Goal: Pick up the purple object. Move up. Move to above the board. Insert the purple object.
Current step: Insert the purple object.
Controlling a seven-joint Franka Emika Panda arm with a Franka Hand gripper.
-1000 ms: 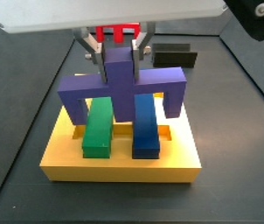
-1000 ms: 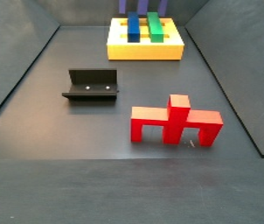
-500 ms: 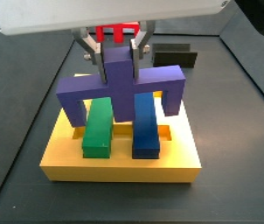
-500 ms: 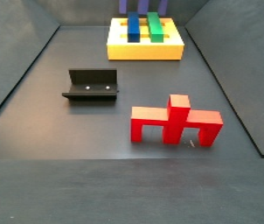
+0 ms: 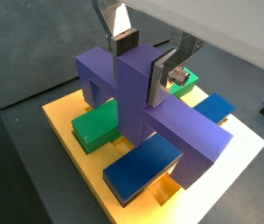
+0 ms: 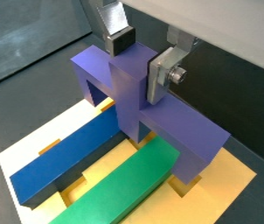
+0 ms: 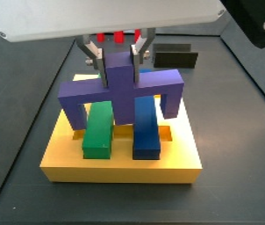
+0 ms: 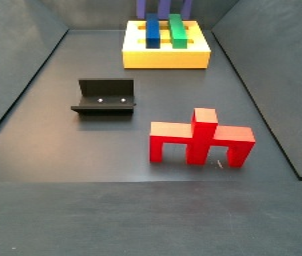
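Pincer (image 5: 149, 59) pinches the purple object's (image 5: 146, 114) stem above the board (image 5: 65, 118); only a side view shows the red piece (image 8: 201, 138) and fixture (image 8: 104, 97).

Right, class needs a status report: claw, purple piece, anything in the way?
Claw shut on purple object's stem, over the board. Legs straddle green bar and blue bar. Nothing blocking seen.

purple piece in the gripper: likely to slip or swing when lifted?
Probably stiff: the purple object looks like a solid matte block. The gripper clamps only its narrow upright stem, so the wide crossbar could twist slightly. Its flat faces likely grip well, not slippery.
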